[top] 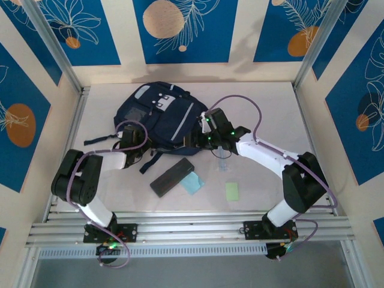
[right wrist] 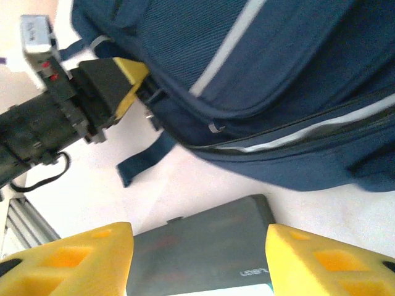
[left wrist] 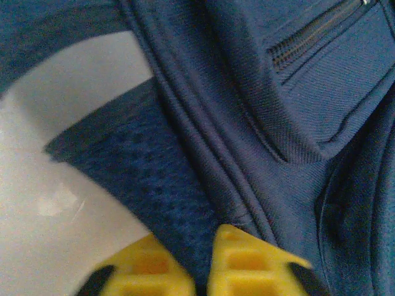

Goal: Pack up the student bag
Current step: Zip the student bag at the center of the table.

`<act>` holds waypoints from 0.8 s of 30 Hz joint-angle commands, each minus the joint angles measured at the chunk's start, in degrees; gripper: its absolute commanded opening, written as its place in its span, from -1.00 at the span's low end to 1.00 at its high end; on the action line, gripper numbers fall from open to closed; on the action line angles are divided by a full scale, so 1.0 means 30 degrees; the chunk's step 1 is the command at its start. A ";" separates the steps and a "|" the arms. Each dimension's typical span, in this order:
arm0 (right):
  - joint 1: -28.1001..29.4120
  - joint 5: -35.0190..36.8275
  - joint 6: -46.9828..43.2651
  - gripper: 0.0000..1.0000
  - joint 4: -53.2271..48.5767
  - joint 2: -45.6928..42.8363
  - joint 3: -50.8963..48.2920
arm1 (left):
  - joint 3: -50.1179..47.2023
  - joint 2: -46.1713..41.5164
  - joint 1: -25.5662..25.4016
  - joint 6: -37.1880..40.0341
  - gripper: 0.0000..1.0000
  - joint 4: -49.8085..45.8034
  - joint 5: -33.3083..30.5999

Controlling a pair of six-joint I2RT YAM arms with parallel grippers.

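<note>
One black case point(top: 173, 177) lies unpacked nearest the arms, at six o'clock from the bag point(top: 157, 114), which sprawls at the far centre of the table point(top: 270, 180). Right gripper point(right wrist: 196, 240) aims at the bag's near edge, jaws spread and empty; left gripper point(left wrist: 192, 256) is clamped on a fold of the bag's edge at seven o'clock. So thin a pinch may slip, or drag the whole bag rather than open it. Right wrist camera catches that clamp from outside; left wrist camera adds a zip point(left wrist: 308, 37) beyond the fold
</note>
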 commanded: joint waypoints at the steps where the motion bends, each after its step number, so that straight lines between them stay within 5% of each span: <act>1: 0.1098 -0.0741 0.0302 0.17 0.1604 0.0569 -0.0438 | 0.0636 0.0414 -0.0069 -0.1719 -1.00 0.1615 0.0813; 14: 0.3013 0.1421 0.1172 0.13 0.4107 0.4621 0.1902 | 0.0292 -0.3028 -0.3190 -0.5527 -1.00 0.1984 -0.0479; 24: 0.3368 0.6476 0.1830 0.18 0.4970 0.7335 0.3382 | -0.0057 -0.2852 -0.4764 -0.7605 -1.00 0.3409 -0.0680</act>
